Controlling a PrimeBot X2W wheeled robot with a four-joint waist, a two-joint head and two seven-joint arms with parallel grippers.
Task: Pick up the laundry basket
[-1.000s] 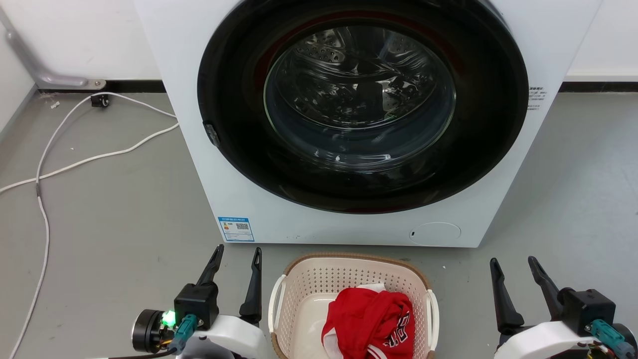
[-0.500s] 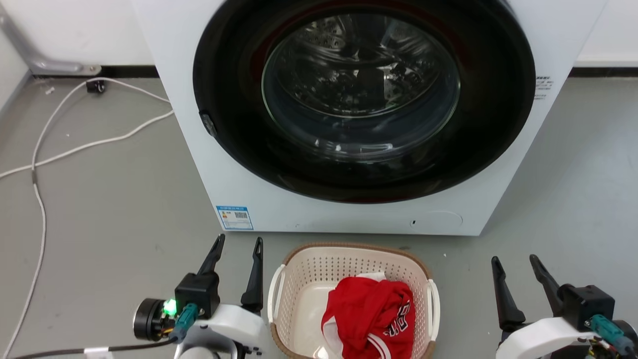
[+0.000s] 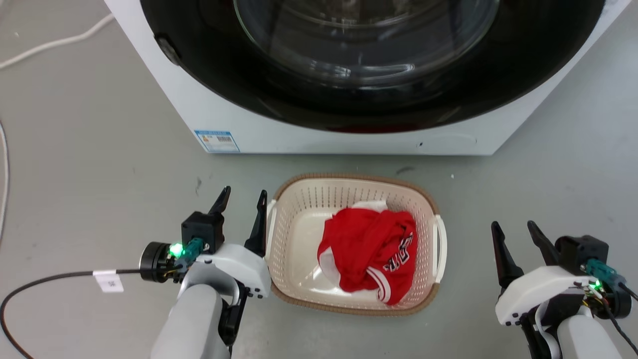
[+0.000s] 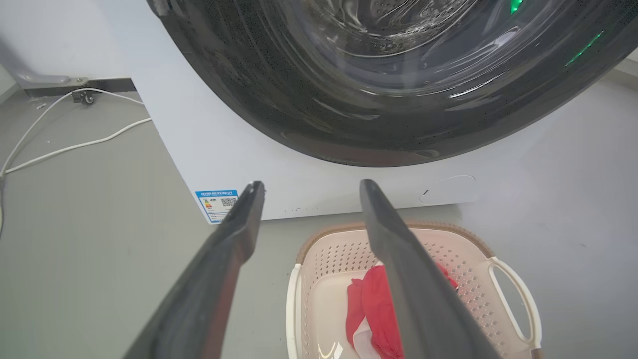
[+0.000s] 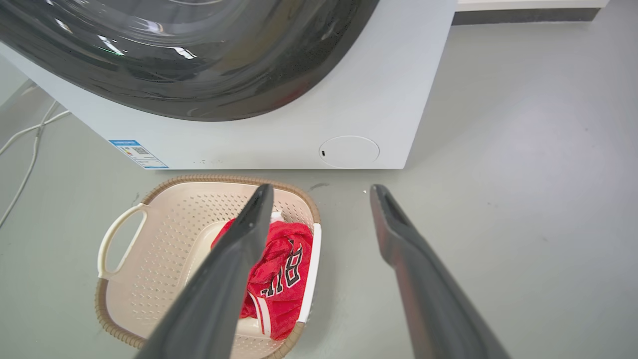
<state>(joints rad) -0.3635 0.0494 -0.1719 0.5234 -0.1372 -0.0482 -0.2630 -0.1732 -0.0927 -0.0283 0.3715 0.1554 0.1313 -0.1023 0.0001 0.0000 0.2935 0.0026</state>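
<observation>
Laundry basket (image 3: pixel 319 197) between left tool (image 3: pixel 244 190), just beside it, and right tool (image 3: pixel 512 224), apart; both wide.

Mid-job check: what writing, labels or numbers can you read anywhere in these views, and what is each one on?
Red garment in the laundry basket: large outlined letters across a fold, possibly part of "BULLS", not certain.
Blue-edged sticker on the washer front, lower corner: a code square and fine print, too small to read.
White tag on the black cable: faint mark, too blurred to read.
</observation>
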